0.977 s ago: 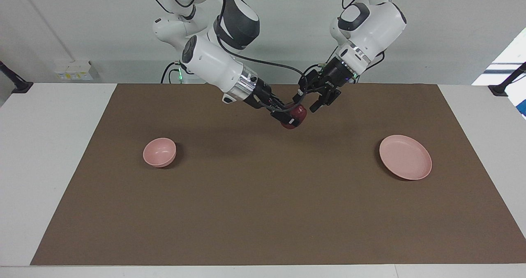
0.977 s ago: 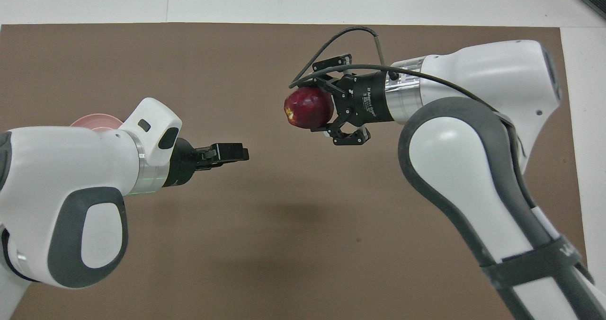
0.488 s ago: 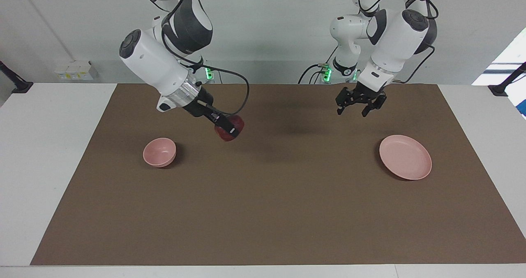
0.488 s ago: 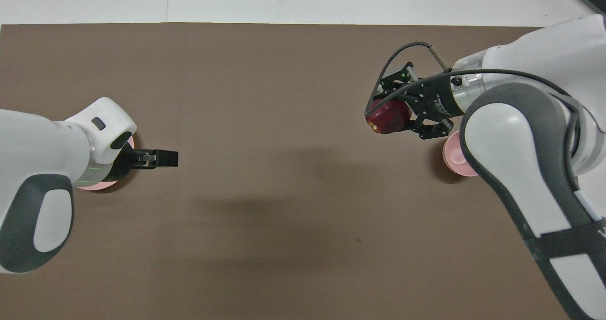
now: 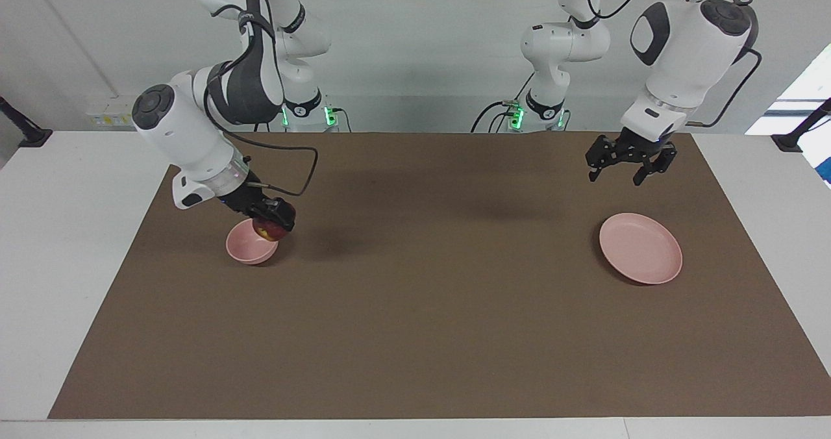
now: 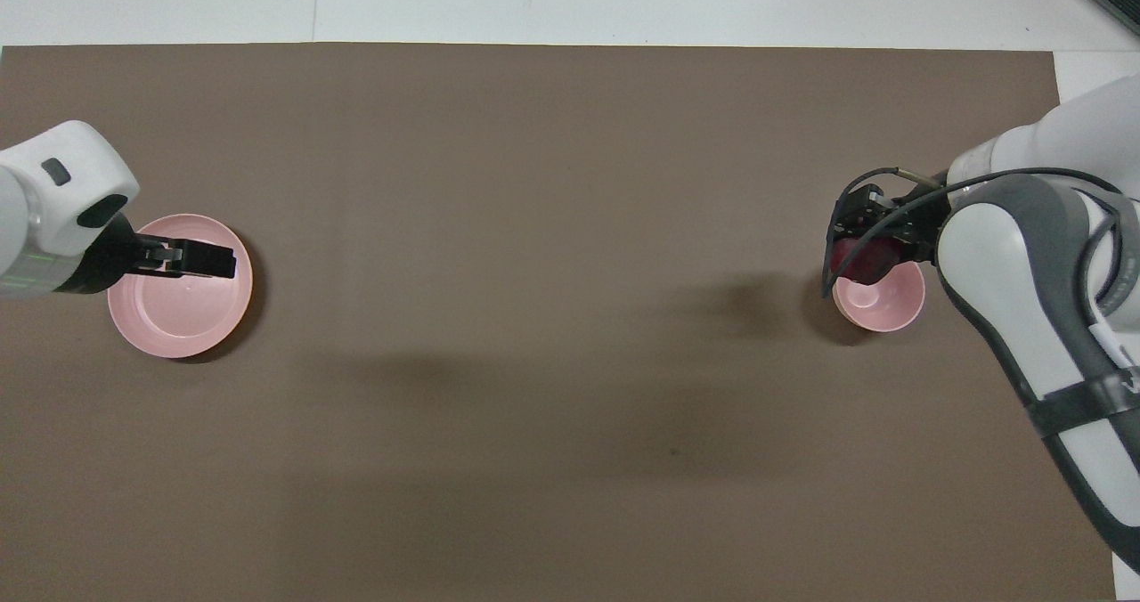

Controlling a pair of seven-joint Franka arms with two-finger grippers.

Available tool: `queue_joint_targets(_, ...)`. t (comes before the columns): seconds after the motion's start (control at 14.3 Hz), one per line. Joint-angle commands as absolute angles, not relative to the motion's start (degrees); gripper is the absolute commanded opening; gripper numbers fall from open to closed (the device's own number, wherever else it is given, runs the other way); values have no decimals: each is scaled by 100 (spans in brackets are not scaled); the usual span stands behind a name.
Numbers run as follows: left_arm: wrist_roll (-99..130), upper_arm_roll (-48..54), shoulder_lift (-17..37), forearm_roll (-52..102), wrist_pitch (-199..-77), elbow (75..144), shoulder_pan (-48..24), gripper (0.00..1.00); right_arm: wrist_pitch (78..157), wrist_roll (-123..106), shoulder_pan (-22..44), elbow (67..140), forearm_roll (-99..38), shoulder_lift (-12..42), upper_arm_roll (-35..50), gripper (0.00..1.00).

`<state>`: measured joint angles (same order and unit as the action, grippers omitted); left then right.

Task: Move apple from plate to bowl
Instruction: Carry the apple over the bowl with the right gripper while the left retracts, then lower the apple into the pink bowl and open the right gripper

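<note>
My right gripper is shut on the dark red apple and holds it just over the small pink bowl, at the rim toward the left arm's end. In the overhead view the apple covers part of the bowl. The flat pink plate lies bare at the left arm's end of the table. My left gripper is open and empty in the air; in the overhead view this gripper is over the plate.
A brown mat covers most of the white table. Black clamp arms stand at the table's corners nearest the robots.
My right gripper carried the apple from the table's middle to just over the bowl and lower. My left gripper, open and empty, drew back toward its own end, over the plate.
</note>
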<state>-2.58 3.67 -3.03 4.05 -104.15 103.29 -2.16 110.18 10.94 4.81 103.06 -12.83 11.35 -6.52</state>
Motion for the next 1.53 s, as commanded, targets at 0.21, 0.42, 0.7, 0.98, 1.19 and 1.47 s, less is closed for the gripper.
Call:
queue_joint_targets(0.21, -703, -114, -53, 44, -8721, 8730, -404, 100, 11918, 282, 132, 11136, -668, 1168, -571, 0)
queue_joint_targets(0.42, -747, -53, 0, -307, -8087, 8315, -396, 100, 12155, 237, 105, 11136, -659, 1309, -571, 0)
queue_joint_targets(0.7, -730, -44, -114, -246, -8129, 8411, -387, 100, 12217, 237, 105, 11144, -659, 1380, -571, 0)
queue_joint_targets(0.98, -730, -18, -88, -54, -8182, 8411, -203, 100, 12278, 246, 105, 11136, -659, 1494, -563, 0)
queue_joint_targets(1.19, -738, 53, -88, -18, -8183, 8411, -70, 100, 12357, 290, 123, 11118, -659, 1599, -563, 0)
queue_joint_targets(1.47, -721, 44, -105, -18, -8191, 8429, -70, 100, 12349, 308, 123, 11144, -659, 1617, -563, 0)
